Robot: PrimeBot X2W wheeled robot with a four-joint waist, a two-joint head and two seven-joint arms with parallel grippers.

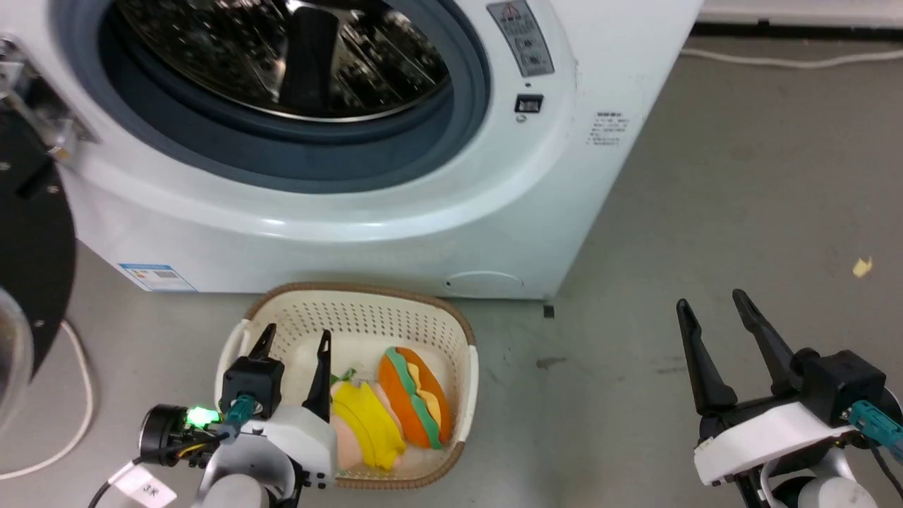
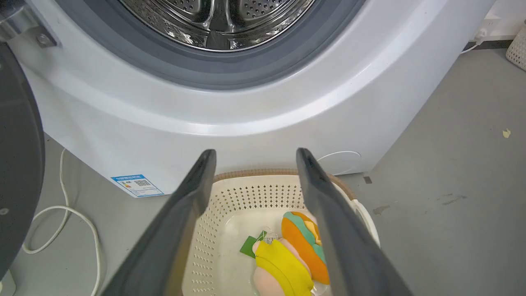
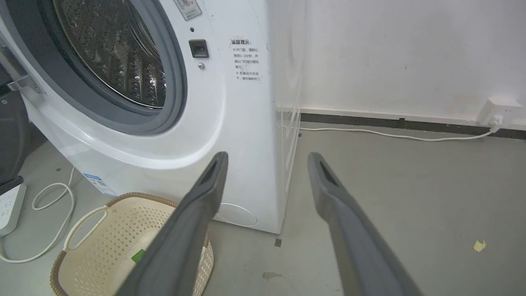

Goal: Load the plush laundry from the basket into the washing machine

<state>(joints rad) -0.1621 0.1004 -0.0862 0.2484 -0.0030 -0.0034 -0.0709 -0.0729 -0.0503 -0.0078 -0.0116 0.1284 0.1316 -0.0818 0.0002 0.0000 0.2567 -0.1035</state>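
The plush laundry lies in the cream basket on the floor, an orange burger shape beside a pink figure in yellow cloth with a green tag. My left gripper hovers open over the basket's left half, nothing between its fingers. In the left wrist view the plush laundry sits between and below the fingers of the left gripper, inside the basket. The washing machine stands just behind, porthole open, steel drum showing. My right gripper stands open over bare floor to the right.
The machine's black-rimmed door hangs open at the left. A white cable loops on the floor beside it, and a power strip lies nearby. A wall socket with a cord sits at the back wall. A yellow scrap lies on the grey floor.
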